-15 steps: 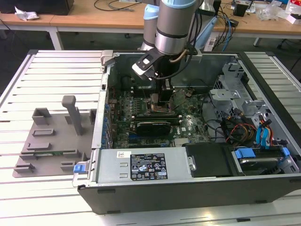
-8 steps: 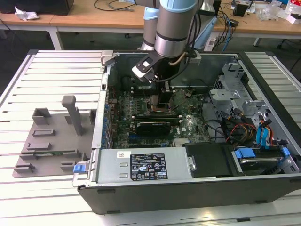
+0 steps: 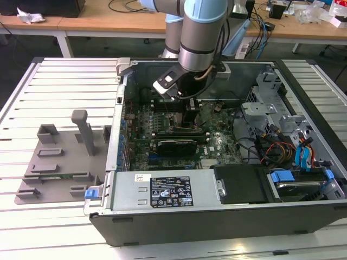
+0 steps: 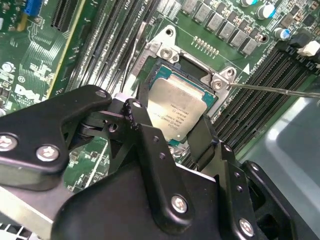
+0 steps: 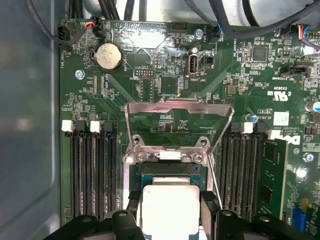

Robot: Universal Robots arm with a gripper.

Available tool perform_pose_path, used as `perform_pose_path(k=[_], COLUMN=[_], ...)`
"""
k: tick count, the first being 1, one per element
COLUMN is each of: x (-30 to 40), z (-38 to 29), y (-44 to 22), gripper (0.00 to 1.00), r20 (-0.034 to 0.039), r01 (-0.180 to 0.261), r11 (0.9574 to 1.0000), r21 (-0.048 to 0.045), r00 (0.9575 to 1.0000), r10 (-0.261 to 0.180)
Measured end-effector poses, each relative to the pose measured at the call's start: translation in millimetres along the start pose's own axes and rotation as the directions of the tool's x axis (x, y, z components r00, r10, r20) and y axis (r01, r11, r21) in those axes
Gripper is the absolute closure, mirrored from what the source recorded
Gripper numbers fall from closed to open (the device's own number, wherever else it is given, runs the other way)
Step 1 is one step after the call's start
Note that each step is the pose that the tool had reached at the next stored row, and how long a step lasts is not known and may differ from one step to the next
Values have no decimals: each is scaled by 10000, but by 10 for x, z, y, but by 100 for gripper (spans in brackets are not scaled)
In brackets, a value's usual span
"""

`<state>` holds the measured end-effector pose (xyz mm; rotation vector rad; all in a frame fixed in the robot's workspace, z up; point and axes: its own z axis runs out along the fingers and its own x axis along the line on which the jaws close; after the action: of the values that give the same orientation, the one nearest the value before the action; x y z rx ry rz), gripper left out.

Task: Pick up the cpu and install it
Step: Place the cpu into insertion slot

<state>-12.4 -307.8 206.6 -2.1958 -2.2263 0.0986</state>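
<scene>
Item: open desktop computer case (image 3: pixel 217 216), laid on its side on a pale slatted metal table (image 3: pixel 65 70). Room: wooden workbenches (image 3: pixel 108 21) run along the back, strewn with cables and small parts. On the table, at the exterior view's left of the case, is a grey moulded fixture tray (image 3: pixel 59 157) with upright posts. A thin green memory strip (image 3: pixel 57 174) lies in one of its slots, and a blue latch (image 3: pixel 93 190) sits at the case's near corner. Inside the case are the green motherboard (image 3: pixel 217 143), a black expansion card (image 3: pixel 176 145), orange and red wiring (image 3: pixel 271 149) and a blue-handled drive bay (image 3: pixel 284 176). The robot arm (image 3: pixel 200 32) reaches down from the back into the middle of the board. Board detail, first wrist view: coin cell battery (image 5: pixel 108 56), black memory slots (image 5: pixel 92 170), one fitted memory module (image 5: pixel 274 175), and the socket's metal load plate (image 5: pixel 178 122) standing hinged open. The gripper (image 4: pixel 170 122) has its black fingers (image 4: pixel 202 137) closed against two opposite edges of the cpu (image 4: pixel 177 110). The cpu is held silver top up, over the open socket (image 5: pixel 170 175); whether it is fully seated cannot be told.
</scene>
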Motion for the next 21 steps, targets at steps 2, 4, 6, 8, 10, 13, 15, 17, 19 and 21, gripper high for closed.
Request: perform_pose_path(k=[2,4,6,8,10,13,15,17,19,21], x=[12,13,13,14,14,6,-3,-6,-7,-7], z=[27,56,66,81,89,107,108,108,107,97], y=[6,12,13,15,15,20,28,29,29,29], gripper=[45,45,45,45,45,45,45,45,45,45], r20=[-1,-1,0,-1,1,-8,-6,-5,-5,-8], r01=[-1,0,-1,-1,-8,-80,-92,-92,-91,-91], r11=[10000,10000,10000,10000,10000,10000,10000,10000,10000,10000], r21=[0,0,1,0,2,3,4,3,3,0], r00=[10000,10000,10000,10000,10000,10000,10000,10000,10000,10000], r10=[1,0,1,1,8,80,92,92,91,91])
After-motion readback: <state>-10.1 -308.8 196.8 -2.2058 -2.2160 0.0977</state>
